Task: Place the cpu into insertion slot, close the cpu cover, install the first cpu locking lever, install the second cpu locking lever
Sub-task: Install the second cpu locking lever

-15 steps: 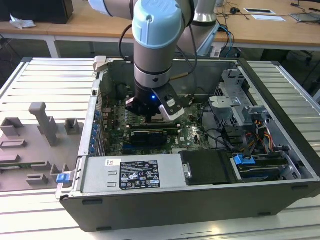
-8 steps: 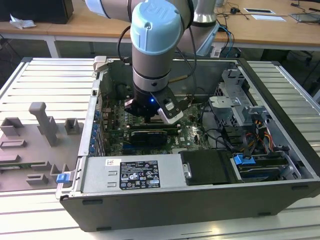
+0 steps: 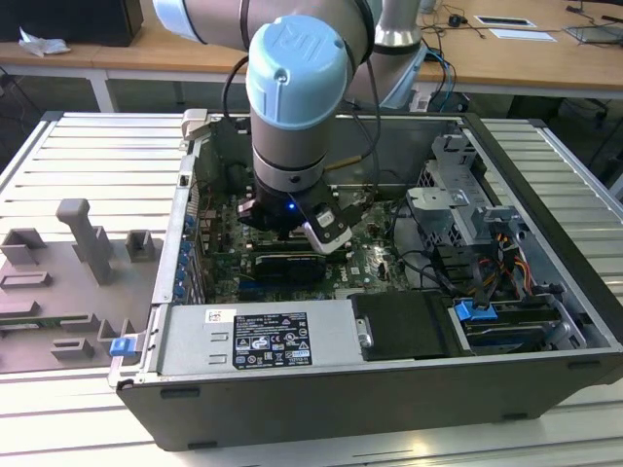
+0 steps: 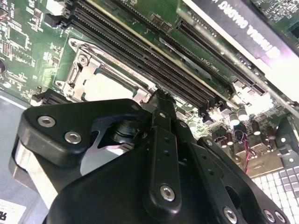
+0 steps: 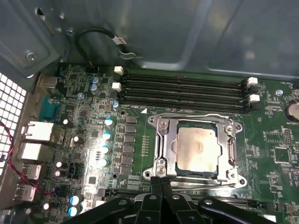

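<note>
With the cpu [image 5: 198, 148] already lying in the insertion slot [image 5: 174, 161] under the cpu cover [image 5: 164, 135], low and right of middle, we keep our gripper [image 5: 161, 183], pinched together and holding nothing, slow and steady above the edge.

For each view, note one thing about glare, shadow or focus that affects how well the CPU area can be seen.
First wrist view: soft glare washes the cpu top pale inside its cpu cover. Second wrist view: the near gripper looks dark and soft. Exterior view: the arm shades the board beneath.

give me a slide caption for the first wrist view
Gripper at the edge of the cpu cover, closed over the seated cpu.
</note>
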You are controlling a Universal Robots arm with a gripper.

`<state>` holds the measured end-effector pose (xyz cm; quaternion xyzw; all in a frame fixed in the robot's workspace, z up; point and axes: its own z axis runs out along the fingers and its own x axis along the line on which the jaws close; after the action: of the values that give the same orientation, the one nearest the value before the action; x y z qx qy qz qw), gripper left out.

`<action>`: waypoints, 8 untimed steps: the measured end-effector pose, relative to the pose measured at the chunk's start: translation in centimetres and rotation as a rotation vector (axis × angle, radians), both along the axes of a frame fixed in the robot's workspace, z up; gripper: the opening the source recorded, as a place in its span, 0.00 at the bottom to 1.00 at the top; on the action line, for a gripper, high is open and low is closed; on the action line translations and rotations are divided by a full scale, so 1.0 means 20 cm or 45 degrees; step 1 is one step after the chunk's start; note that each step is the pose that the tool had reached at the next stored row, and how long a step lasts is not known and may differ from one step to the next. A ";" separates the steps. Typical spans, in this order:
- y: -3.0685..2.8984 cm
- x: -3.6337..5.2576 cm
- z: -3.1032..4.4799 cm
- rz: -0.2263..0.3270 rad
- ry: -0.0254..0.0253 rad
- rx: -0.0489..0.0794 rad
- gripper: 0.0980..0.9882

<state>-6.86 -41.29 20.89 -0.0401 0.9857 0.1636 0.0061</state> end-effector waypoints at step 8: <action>0.000 -0.030 -0.042 0.000 -0.0024 0.024 0.01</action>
<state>-7.45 -41.29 20.04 -0.0401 0.9841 0.1729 0.0074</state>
